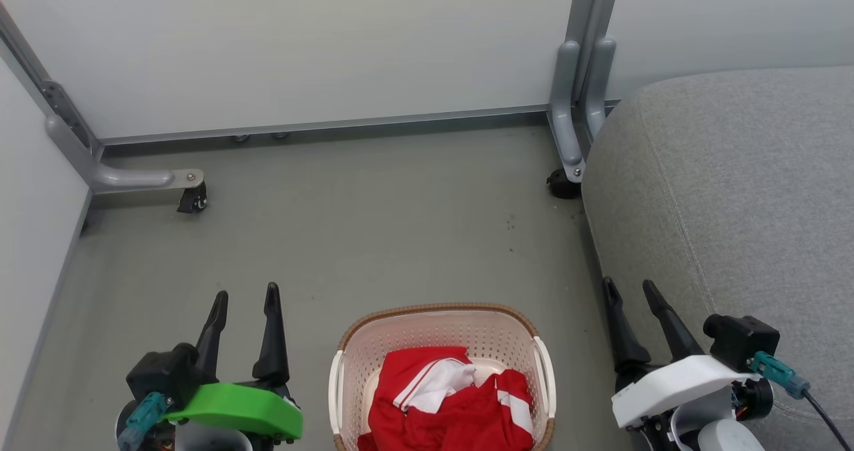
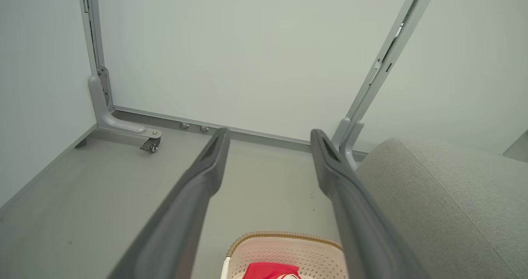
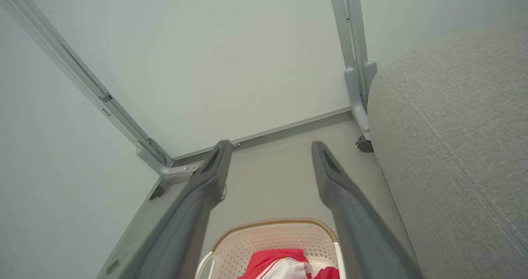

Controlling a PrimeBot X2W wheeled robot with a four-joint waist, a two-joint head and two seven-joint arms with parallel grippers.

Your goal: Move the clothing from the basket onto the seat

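The red, white-striped clothing (image 1: 467, 417) lies bunched in the laundry basket (image 1: 434, 309). The basket stands on the grey floor (image 1: 373, 224) between the two grippers, with the seat (image 1: 734, 191) just to its right. No garment shows on the seat, so the first pick seems still to come. The left gripper (image 1: 245, 291) and right gripper (image 1: 627, 283) both hold their fingers spread and empty. Next, one must dip into the basket and pinch the fabric. No brand or writing is legible.
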